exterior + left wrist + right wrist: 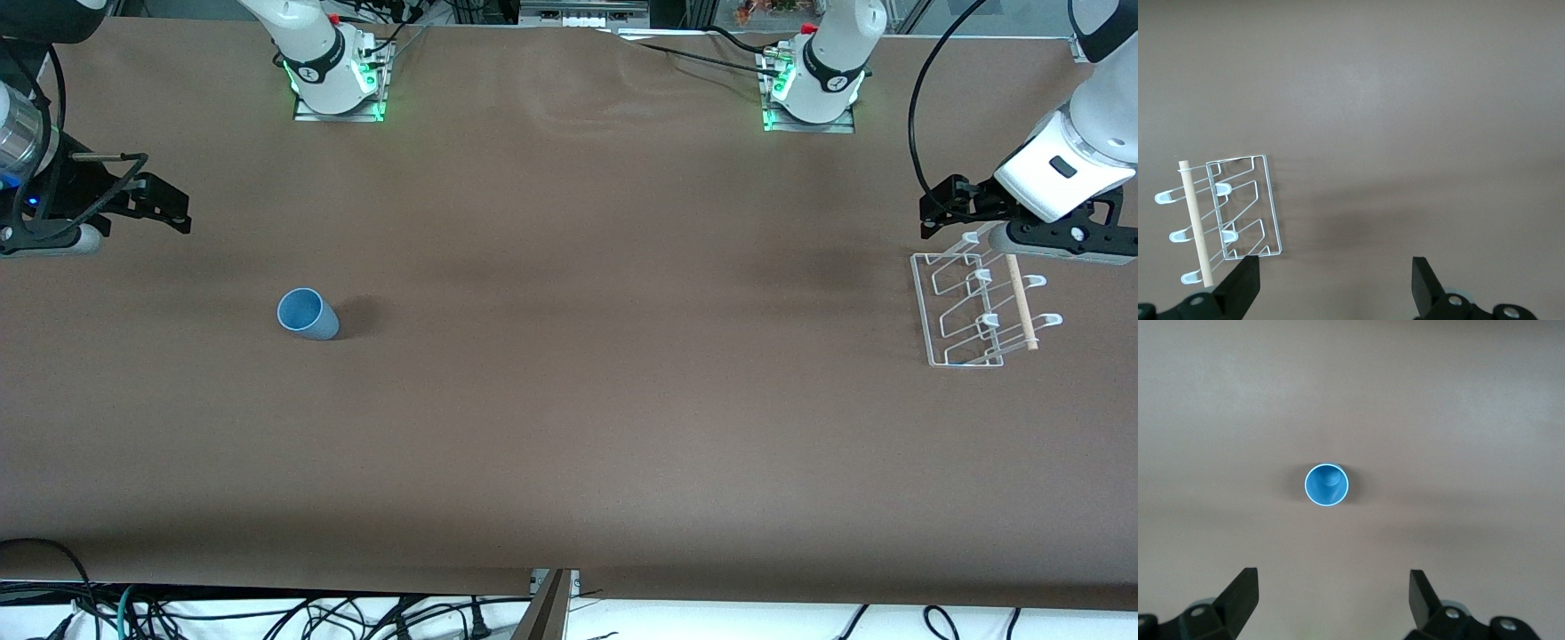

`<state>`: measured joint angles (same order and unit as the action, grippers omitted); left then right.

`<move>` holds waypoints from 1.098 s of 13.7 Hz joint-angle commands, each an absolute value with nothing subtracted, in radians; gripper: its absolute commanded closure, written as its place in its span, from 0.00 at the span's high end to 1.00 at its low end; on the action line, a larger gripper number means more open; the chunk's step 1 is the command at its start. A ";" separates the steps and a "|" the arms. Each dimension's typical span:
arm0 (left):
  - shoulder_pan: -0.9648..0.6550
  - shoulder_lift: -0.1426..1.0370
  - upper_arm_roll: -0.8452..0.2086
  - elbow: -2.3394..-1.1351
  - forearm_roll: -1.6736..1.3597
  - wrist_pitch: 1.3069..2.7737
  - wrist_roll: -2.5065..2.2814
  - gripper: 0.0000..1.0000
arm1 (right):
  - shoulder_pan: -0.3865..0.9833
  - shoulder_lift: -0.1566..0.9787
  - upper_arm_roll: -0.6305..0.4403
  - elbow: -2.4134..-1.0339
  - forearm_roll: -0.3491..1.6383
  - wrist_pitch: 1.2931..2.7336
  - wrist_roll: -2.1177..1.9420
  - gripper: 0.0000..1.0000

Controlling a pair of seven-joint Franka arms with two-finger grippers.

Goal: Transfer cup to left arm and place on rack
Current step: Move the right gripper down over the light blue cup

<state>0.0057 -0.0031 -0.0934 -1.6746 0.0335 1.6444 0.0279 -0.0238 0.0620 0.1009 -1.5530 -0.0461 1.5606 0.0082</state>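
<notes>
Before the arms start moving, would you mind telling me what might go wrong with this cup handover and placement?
1. The cup stands upright, alone on the table. The open right gripper may knock the light cup over if one finger touches first.
2. The cup must cross to the left arm's end, so a poorly aligned handover may drop it.
3. The open left gripper hangs high above the rack; once lowered, it may snag the thin prongs or the wooden dowel.

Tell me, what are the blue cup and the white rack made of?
The cup looks like smooth matte plastic: one even light-blue colour. The rack looks like thin white-coated wire bent into loops, with a pale stick across it, probably bare wood.
</notes>
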 commanded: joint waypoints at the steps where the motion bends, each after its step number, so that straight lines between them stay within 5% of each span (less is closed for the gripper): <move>1: 0.003 -0.008 -0.098 -1.674 0.015 1.644 0.021 1.00 | -0.025 0.063 0.107 -1.534 -0.044 1.539 0.025 1.00; 7: 0.003 -0.008 -0.098 -1.674 0.015 1.644 0.021 1.00 | -0.023 0.121 0.109 -1.548 -0.054 1.558 0.029 1.00; 15: 0.003 -0.008 -0.100 -1.674 0.015 1.644 0.021 1.00 | -0.020 0.231 0.103 -1.767 -0.052 1.909 0.034 1.00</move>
